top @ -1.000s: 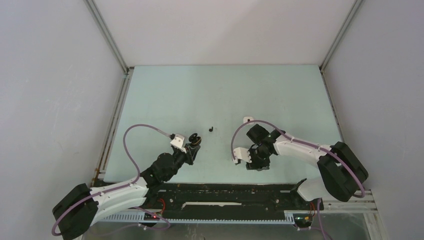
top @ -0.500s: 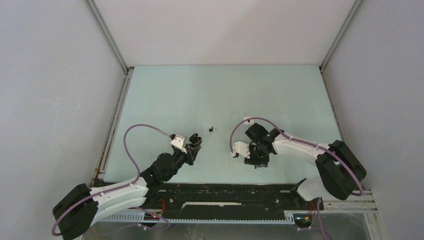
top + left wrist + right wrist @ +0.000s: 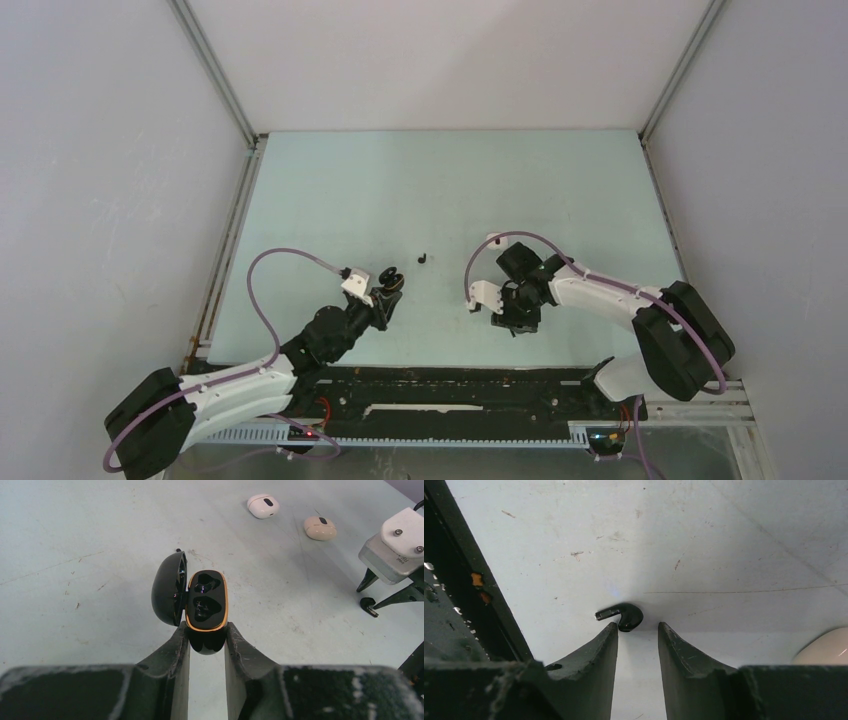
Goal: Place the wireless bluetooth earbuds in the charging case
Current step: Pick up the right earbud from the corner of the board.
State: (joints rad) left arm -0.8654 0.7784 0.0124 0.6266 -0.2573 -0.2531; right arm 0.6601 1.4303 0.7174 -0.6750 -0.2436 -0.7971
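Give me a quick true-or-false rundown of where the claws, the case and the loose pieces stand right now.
1. The left claw grips the black charging case. True.
2. The case's lid is shut. False: it is swung open to one side.
3. The right claw is clamped on a black earbud. False: its jaws stand apart and the earbud lies on the table just past the fingertips.
4. A white pod and a beige pod lie on the table beyond the case. True.
5. A small black piece lies on the table between the two arms. True.
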